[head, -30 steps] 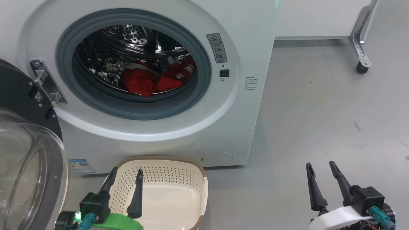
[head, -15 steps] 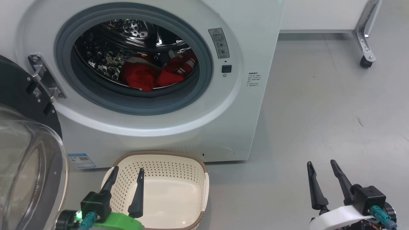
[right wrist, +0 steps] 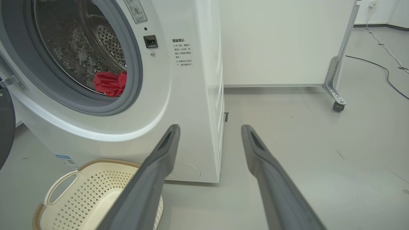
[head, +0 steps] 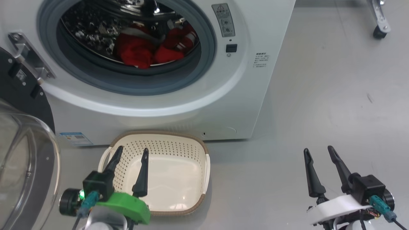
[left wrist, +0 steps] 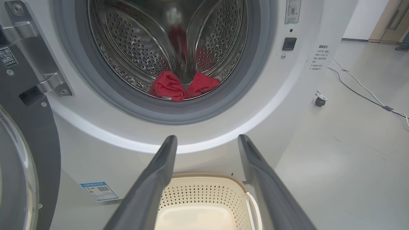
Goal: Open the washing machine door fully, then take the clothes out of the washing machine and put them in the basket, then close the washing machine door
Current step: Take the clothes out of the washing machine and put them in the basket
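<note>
Washer [head: 191, 108]: white front-loader across the upper left and centre of the head frame, standing on a grey floor [head: 319, 95]. Door [head: 28, 150]: swung wide open on a metal hinge [head: 28, 57] at the left edge of the frame, with its black rim above and its clear glass bowl bulging at lower left. Gasket [head: 134, 86]: grey ring round the washer's mouth. Drum [left wrist: 137, 41]: perforated steel, seen through the mouth. Clothes [head: 143, 48]: two red bundles with white trim, side by side and touching, lying low at the front of the drum, top centre of the head frame. Basket [head: 172, 150]: cream, perforated, brown rim, loop handle at its left end. It sits on the floor just before the washer's foot, lower centre-left, below the mouth, with its cream bottom showing. Left gripper [head: 132, 149]: green mount, lower left. Its fingers are spread and hold nothing, and the tips lie over the basket's left half in the head frame. In the left wrist frame they point at the washer's front below the mouth. Right gripper [head: 318, 149]: white mount, lower right, fingers spread and holding nothing, over the floor, well apart from washer and basket. Label [head: 72, 138]: small, blue, low on the washer's front, beside the door. Caster [head: 378, 32]: black wheel on a metal leg, upper right corner.
</note>
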Robot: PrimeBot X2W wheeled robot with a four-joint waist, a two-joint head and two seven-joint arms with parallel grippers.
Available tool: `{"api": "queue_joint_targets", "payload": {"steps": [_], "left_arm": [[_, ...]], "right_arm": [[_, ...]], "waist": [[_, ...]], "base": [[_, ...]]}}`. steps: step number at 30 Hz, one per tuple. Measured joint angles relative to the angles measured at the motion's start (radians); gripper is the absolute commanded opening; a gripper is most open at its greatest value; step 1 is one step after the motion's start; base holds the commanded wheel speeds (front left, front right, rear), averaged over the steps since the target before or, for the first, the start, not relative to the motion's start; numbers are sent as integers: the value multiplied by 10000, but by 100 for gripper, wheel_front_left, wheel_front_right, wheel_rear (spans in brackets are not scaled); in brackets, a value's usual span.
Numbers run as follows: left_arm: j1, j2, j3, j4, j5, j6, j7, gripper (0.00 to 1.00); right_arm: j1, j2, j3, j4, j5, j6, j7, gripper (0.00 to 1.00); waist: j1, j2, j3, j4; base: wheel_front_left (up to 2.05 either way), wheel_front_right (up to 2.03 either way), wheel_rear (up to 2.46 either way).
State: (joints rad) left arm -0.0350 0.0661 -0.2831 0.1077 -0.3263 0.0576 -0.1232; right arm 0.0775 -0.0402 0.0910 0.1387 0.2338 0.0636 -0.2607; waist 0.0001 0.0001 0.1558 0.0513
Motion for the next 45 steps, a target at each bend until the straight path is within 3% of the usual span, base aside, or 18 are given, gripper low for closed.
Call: {"api": "queue_joint_targets", "payload": {"steps": [13,33,45], "left_arm": [[-2927,-115,299,825,-483,-207,1083,100],[-8099,1177,1588,1879,-1797,-940,4286,100],[-9974,1569,2079,2788,-2575,-1162,5632,100]], "right_arm": [[-1165,-46,236,-276,-150,176,0,100],[-2850,-50,817,-355,422,324,0,100],[-3386,-50,1358,-169,1037,395,0,100]], "waist": [[0,0,1817,-293],[0,0,4170,-1752],[0,0,4907,-2668]], "base": [[0,0,0],[0,0,0],[0,0,0]]}}
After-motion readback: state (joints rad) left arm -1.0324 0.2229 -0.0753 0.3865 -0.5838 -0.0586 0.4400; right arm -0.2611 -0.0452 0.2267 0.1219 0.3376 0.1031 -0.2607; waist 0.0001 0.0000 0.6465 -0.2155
